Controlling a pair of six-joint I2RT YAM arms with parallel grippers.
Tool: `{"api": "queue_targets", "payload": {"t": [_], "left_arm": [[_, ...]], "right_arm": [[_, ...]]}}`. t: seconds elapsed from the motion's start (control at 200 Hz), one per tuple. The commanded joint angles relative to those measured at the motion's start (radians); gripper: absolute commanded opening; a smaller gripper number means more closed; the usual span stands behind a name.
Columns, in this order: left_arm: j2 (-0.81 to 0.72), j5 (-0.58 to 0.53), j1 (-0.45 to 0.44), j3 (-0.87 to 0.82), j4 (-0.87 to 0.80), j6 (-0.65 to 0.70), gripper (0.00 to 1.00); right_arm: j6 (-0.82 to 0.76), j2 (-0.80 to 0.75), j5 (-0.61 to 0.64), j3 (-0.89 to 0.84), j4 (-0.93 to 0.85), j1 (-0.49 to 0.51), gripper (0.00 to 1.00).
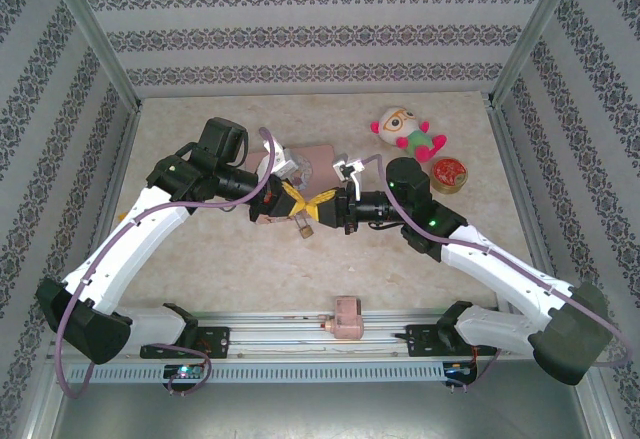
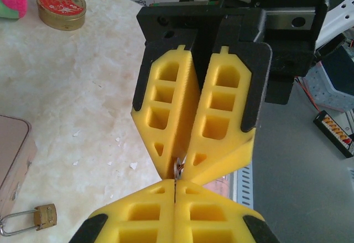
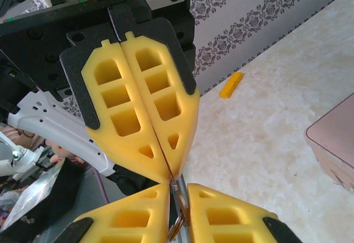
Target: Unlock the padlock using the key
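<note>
The two grippers meet tip to tip above the middle of the desk (image 2: 83,99), and the key (image 2: 177,169) sits right at the point where they meet. The left gripper (image 2: 175,192) is clenched, its yellow fingers pressed together along one seam, and the slim grey key stands out of that seam at the very tip. The right gripper (image 3: 178,192) faces it from the opposite side. Its fingers are drawn in close on either side of the key's ringed head, with a narrow gap between them in the right wrist view. Whether its pads actually press on the metal cannot be told.

The padlock (image 2: 45,216) lies flat on the desk below the left gripper, touched by neither arm. It is a small brass body with its thin silver shackle pointing away to the side, and it rests just beside the middle of the front edge of the pink tin (image 2: 14,160).

Farther out on the desk a round red tin (image 2: 61,8) sits next to a plush toy (image 1: 405,134). A yellow block (image 3: 231,84) lies near the patterned wall, well apart from the grippers. A pink blocky object (image 1: 347,317) rests on the rail between the two arm bases.
</note>
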Motion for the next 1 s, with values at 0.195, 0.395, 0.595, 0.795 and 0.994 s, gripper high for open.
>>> {"api": "queue_targets", "payload": {"t": [0.195,0.395,0.595,0.795,0.994], "left_arm": [[-0.027,-0.001,0.033,-0.003,0.087,-0.042,0.0],[-0.031,-0.014,0.048,-0.016,0.143,-0.101,0.0],[-0.078,-0.075,0.076,-0.071,0.292,-0.25,0.65],[-0.17,-0.336,0.076,-0.209,0.505,-0.448,0.99],[-0.2,-0.629,0.001,-0.375,0.6,-0.613,0.99]], "right_arm": [[-0.012,-0.031,-0.043,-0.013,0.023,-0.009,0.0],[-0.012,-0.049,-0.032,-0.028,0.029,-0.017,0.0],[0.028,-0.083,0.043,-0.065,0.016,-0.056,0.0],[0.099,-0.148,0.236,-0.118,-0.088,-0.094,0.0],[0.126,-0.233,0.497,-0.124,-0.321,-0.051,0.0]]}}
